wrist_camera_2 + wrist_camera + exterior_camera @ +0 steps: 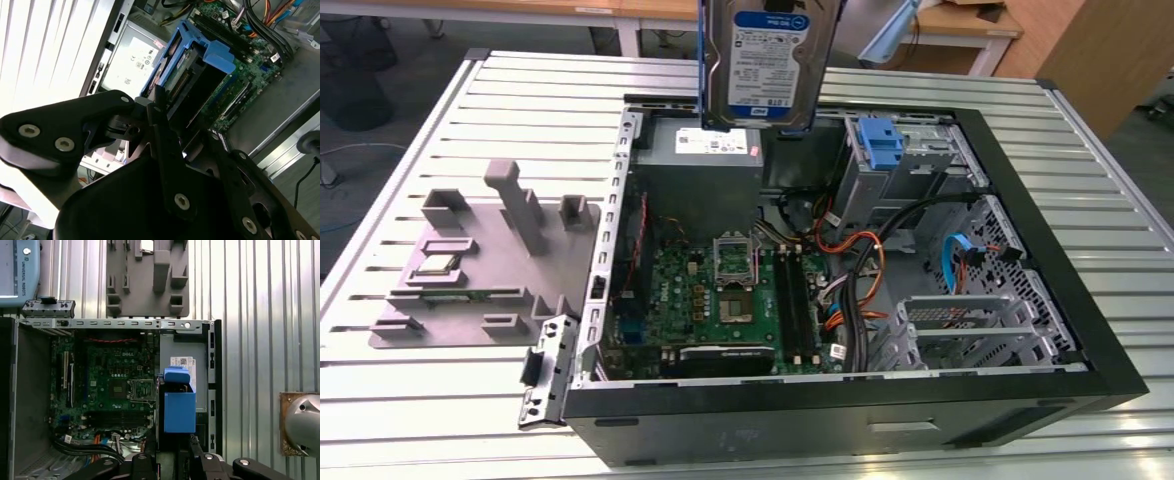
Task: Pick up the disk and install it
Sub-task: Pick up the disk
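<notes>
Slippage is the first risk. The tool (186,117) is closed on the disk (767,60), with its black fingers (162,135) against the drive's two sides in both wrist views. The drive hangs upright in the air at the top centre of the exterior view, above the power-supply end of the open computer case (787,425). The grip appears to sit on one end only, so the long body hangs free. A jolt or a skewed contact could plausibly twist it between the fingers.

Snagging is the second risk. Beneath the drive sits the grey power supply (700,150). Toward the exterior view's right stands the drive cage (927,150) with a bare blue bracket (881,140) in it. Orange and black cables (854,262) loop between the cage and the motherboard (720,300). The disk's blue rails (220,54) could catch a cage edge or a cable if the drive meets them tilted. A dropped drive would likely strike the power supply.

Room above the case is generous, since its side panel is off and its rim is the only wall to clear. Inside it is tight, with the cage's sheet-metal edges standing close together. The ribbed bench (454,420) gives open ground around the case. The grey fixture (494,280) on the exterior view's left is well apart from the drive.
</notes>
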You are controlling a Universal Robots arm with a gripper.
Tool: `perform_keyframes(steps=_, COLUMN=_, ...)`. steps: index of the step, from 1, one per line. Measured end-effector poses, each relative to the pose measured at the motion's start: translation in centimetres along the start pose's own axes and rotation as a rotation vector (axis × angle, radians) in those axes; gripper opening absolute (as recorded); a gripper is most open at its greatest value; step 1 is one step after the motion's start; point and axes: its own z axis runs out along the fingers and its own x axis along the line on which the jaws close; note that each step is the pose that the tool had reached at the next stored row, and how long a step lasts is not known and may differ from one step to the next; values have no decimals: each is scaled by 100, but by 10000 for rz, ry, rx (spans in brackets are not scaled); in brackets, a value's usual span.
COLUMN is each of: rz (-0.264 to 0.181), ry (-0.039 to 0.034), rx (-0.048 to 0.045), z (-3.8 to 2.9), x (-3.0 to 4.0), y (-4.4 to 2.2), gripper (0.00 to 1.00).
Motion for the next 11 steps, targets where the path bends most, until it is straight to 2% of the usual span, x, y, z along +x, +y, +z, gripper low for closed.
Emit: perform_keyframes(steps=11, rz=0, ry=0, rx=0, z=-1, x=151, y=-1, gripper=35)
